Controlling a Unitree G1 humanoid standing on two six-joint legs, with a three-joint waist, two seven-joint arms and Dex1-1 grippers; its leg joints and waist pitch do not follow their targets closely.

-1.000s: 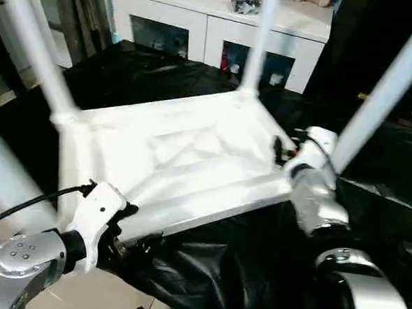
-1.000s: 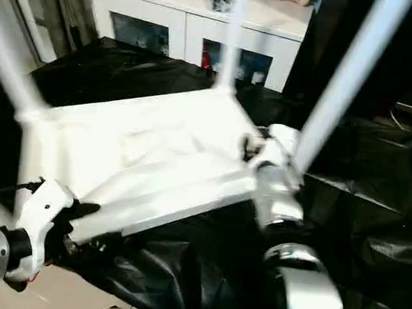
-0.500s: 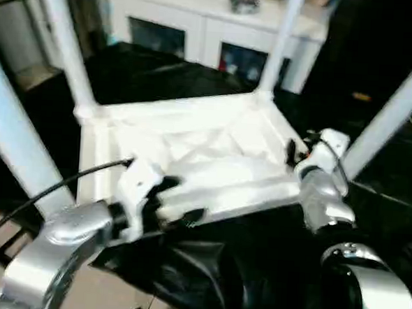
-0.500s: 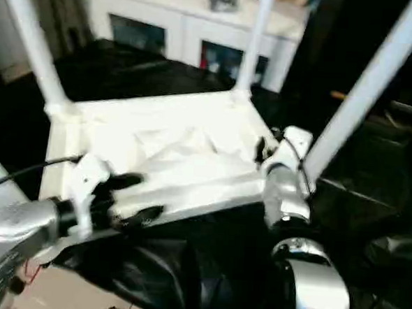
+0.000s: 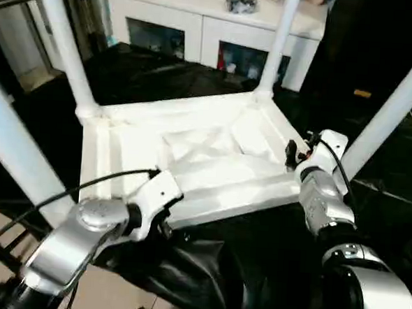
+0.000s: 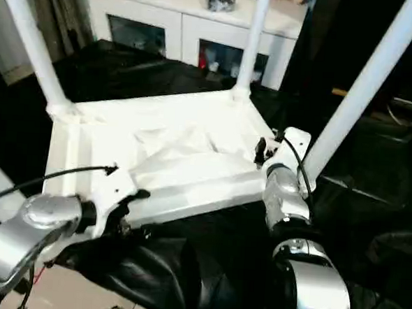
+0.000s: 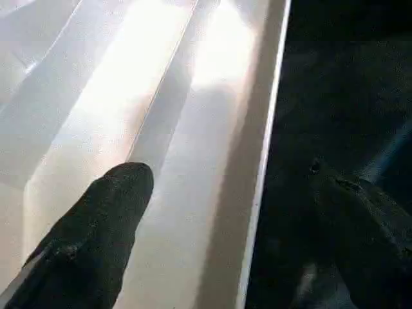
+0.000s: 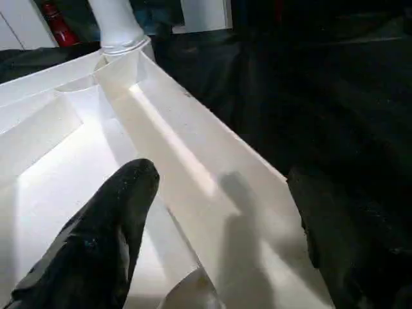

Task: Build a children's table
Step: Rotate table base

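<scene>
Left eye view: children's table (image 5: 205, 161) upside-down, legs (image 5: 62, 44) upward.

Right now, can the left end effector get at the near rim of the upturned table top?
Probably yes: the left end effector is open and straddles the table top's near rim, one finger over the ribbed underside, nothing between.

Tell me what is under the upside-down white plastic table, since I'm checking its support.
The upturned white plastic table lies on a black-draped work table. Anything directly beneath its top is hidden.
</scene>
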